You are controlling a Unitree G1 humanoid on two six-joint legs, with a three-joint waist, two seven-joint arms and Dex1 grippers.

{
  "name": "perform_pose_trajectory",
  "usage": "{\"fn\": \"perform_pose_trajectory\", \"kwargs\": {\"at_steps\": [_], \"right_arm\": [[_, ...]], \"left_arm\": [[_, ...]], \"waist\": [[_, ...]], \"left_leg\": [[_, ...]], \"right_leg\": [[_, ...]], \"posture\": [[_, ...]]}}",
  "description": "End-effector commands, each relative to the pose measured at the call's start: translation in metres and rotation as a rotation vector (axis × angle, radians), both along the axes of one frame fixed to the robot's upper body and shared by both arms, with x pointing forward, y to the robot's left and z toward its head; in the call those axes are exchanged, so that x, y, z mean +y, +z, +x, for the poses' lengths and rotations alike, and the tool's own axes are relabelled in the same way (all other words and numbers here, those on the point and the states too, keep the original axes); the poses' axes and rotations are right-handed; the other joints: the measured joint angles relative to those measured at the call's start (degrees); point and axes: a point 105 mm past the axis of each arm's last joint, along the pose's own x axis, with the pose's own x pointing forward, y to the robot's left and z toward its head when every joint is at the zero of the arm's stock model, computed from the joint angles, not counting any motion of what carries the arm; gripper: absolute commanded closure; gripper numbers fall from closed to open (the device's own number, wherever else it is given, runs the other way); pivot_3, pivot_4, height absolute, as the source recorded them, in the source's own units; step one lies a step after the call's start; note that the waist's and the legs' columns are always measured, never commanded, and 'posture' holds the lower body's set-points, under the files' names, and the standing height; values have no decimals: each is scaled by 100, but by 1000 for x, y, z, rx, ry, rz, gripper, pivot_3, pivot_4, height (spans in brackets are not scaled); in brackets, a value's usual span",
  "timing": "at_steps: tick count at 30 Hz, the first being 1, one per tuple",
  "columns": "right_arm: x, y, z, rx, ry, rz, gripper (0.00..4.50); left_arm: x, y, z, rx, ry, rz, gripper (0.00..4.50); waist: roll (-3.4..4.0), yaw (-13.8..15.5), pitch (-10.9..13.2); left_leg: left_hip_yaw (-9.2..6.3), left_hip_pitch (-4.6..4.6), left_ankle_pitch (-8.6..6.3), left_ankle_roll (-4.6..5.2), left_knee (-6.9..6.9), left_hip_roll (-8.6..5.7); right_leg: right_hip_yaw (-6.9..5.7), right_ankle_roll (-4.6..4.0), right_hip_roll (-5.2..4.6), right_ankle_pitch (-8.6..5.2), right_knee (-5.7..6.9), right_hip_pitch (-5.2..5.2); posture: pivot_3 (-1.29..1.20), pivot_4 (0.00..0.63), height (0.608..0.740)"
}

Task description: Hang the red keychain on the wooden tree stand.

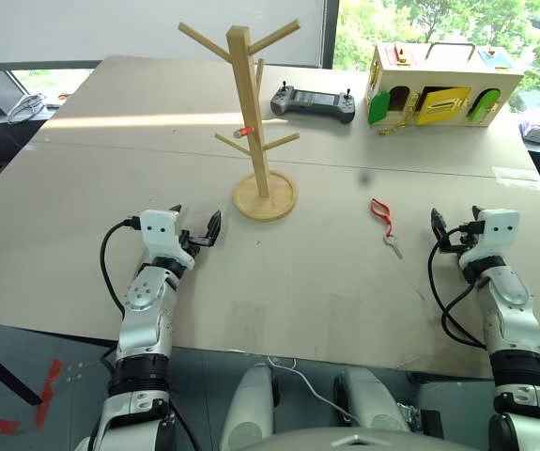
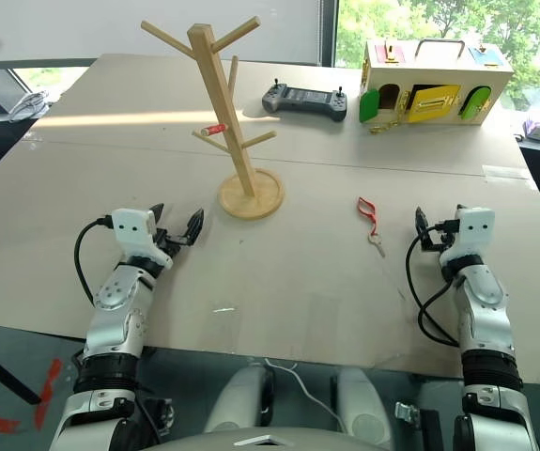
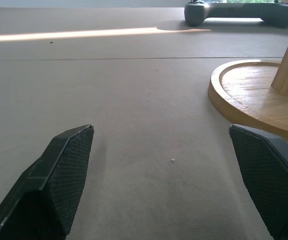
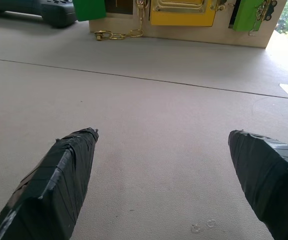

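The red keychain [image 1: 380, 212] lies flat on the table [image 1: 307, 282], a thin red loop with a small silver key at its near end. The wooden tree stand [image 1: 251, 113] rises from its round disc base [image 3: 244, 95] left of the keychain, near the table's middle. My left gripper [image 1: 197, 225] rests low over the table just left of the base, open with nothing between its fingers [image 3: 63, 170]. My right gripper [image 1: 455, 225] hovers right of the keychain, a short gap away. It is open and holds nothing, fingers [image 4: 58, 175] spread wide.
A tiny red-and-silver stub [image 1: 243, 131] sits on a lower peg of the stand. A dark handheld controller [image 1: 313, 101] lies behind the stand. A wooden box with coloured doors [image 1: 439, 89] stands at the back right. The table's front edge runs close below both wrists.
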Motion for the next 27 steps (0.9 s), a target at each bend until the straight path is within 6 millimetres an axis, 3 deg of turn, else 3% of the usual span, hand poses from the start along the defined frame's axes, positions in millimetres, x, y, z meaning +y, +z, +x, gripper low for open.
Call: {"fn": "perform_pose_trajectory", "kwargs": {"at_steps": [1,14,20,24,27], "right_arm": [[-6,16,0,-59,-18,-8,0],[-7,15,1,-49,-13,-12,0],[-7,14,2,-46,-7,-15,0],[2,20,1,-37,64,-22,0],[16,35,-2,-25,155,-8,0]], "left_arm": [[-1,8,-2,-34,-15,2,25],[-7,10,-3,-40,-45,2,25],[-21,10,-8,-38,-123,-20,25],[-52,13,-25,-56,-322,-33,25],[-83,11,-53,-75,-536,-14,25]], "waist": [[0,0,0],[0,0,0],[0,-4,0],[0,-4,0],[3,-8,2]], "left_leg": [[0,0,0,0,0,0],[0,0,0,0,0,0],[0,0,0,0,0,0],[2,0,0,0,0,0],[4,-1,0,0,-2,0]], "right_leg": [[0,0,0,0,0,0],[0,0,0,0,0,0],[0,0,0,0,0,0],[1,0,-1,0,0,0],[4,0,-2,0,-1,-1]], "posture": [[0,150,740],[0,150,740],[0,150,740],[0,150,740],[0,150,740]]}}
